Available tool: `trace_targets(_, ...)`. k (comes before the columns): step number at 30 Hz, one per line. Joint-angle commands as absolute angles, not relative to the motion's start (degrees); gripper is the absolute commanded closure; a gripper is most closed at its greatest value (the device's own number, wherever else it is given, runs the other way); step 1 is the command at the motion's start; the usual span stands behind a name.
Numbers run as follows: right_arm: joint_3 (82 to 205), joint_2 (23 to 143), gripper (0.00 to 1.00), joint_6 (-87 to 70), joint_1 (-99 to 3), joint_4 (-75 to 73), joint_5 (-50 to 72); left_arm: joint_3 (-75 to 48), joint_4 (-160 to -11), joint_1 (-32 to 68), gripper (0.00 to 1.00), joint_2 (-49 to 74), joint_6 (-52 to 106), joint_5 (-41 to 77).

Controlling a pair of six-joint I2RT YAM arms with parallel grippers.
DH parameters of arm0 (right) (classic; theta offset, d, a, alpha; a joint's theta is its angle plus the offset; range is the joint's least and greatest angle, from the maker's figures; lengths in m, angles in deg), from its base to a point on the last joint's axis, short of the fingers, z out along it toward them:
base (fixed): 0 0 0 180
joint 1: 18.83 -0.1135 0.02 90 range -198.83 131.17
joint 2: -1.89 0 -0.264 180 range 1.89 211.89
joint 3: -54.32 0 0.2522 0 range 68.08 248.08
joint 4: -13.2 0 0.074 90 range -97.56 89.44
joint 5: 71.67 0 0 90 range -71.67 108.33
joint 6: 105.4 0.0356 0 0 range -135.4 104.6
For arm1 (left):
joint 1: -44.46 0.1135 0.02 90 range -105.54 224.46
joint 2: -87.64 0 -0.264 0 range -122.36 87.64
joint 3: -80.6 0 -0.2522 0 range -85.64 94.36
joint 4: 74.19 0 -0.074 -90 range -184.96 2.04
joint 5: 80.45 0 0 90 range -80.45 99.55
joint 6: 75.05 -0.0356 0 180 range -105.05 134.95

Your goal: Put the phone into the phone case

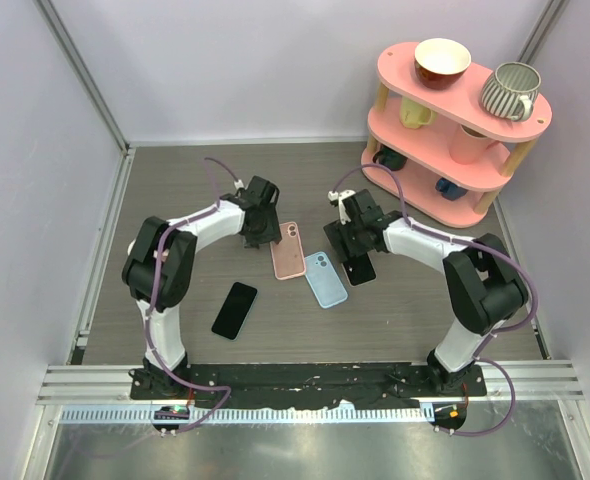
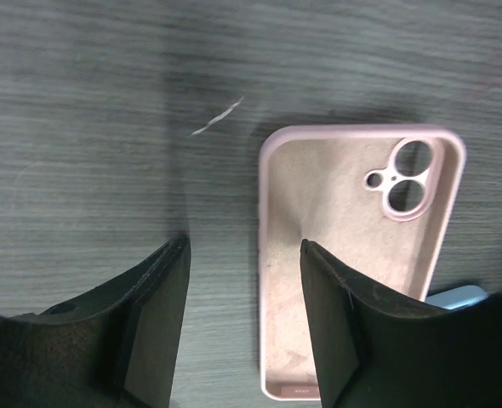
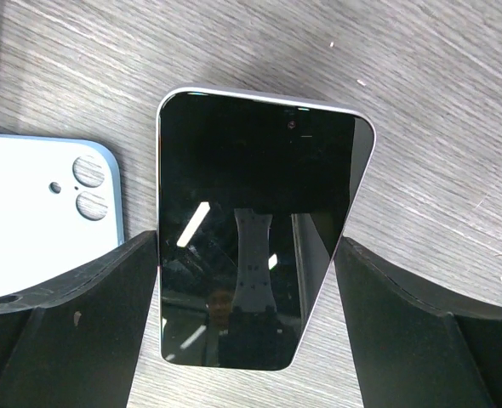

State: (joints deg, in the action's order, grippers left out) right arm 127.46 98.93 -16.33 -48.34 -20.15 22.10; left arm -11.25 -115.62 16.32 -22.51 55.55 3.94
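A pink phone case [image 1: 288,250] lies open side up at the table's middle; it fills the right of the left wrist view [image 2: 345,255]. My left gripper [image 1: 260,228] is open and empty [image 2: 242,246], hovering low over the case's left rim, one finger above the case, the other above bare table. A black phone [image 1: 360,266] is screen up in my right gripper [image 1: 353,238]. In the right wrist view the phone [image 3: 251,246] is held between the jaws of that gripper [image 3: 244,246], one finger on each long side.
A light blue phone case [image 1: 325,278], open side up, lies between the pink case and the phone, also in the right wrist view [image 3: 38,221]. Another black phone [image 1: 235,310] lies front left. A pink shelf [image 1: 455,130] with cups stands back right.
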Motion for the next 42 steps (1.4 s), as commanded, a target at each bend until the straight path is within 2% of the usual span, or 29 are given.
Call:
trace_targets(1,128.02,95.59,0.49,-15.57,-48.53,-16.91,22.73,-7.86,-115.28,15.81,0.43,-24.42,56.61,4.45)
trace_targets(3,127.93,95.59,0.49,-15.57,-48.62,-16.99,22.46,-7.50,-116.25,15.81,0.45,-25.21,56.61,3.75)
trace_targets(5,127.67,95.24,0.50,-15.57,-48.53,-16.73,22.37,-7.50,-117.13,15.81,0.54,-25.48,56.44,3.39)
trace_targets(6,127.58,95.23,0.50,-15.57,-48.53,-16.47,22.02,-7.68,-117.48,15.81,0.62,-25.56,56.44,3.22)
trace_targets(8,127.32,94.62,0.50,-14.17,-48.62,-16.03,21.67,-7.68,-117.92,15.81,0.70,-25.65,56.26,3.04)
trace_targets(13,127.06,93.13,0.52,-13.81,-48.71,-14.54,19.74,-7.59,-120.21,15.90,0.98,-24.78,55.73,0.58)
trace_targets(26,129.25,93.30,0.56,-14.52,-49.76,-14.18,17.27,-10.66,-121.88,16.16,0.99,-20.47,56.35,-3.91)
trace_targets(28,129.78,93.13,0.57,-14.52,-50.11,-14.44,17.45,-10.84,-121.44,16.16,0.86,-19.77,56.70,-3.29)
trace_targets(29,130.04,92.95,0.57,-14.52,-50.20,-14.45,17.62,-10.84,-121.53,16.16,0.72,-19.07,56.79,-3.03)
trace_targets(32,131.27,92.60,0.59,-14.61,-50.91,-15.15,18.06,-10.32,-121.79,16.16,0.41,-17.48,57.14,-2.06)
trace_targets(33,131.62,92.51,0.60,-14.61,-50.99,-15.67,18.07,-10.23,-121.88,16.16,0.36,-15.83,57.23,-1.80)
trace_targets(34,132.24,92.34,0.60,-14.52,-51.08,-15.94,18.07,-10.14,-121.79,16.16,0.24,-15.03,57.32,-1.71)
trace_targets(35,132.50,92.16,0.60,-14.43,-51.34,-16.20,18.07,-9.96,-121.53,16.16,0.18,-13.89,57.40,-1.53)
trace_targets(37,133.12,91.72,0.60,-14.25,-51.70,-16.47,19.89,-9.79,-121.27,16.16,0.14,-10.46,57.23,-1.79)
trace_targets(38,133.29,91.46,0.60,-14.08,-52.05,-16.81,20.08,-9.61,-120.83,16.07,0.07,-9.14,56.71,-1.97)
trace_targets(42,134.61,90.49,0.61,-13.73,-52.84,-17.78,20.79,-10.75,-118.72,16.16,0.00,-0.98,54.95,-4.33)
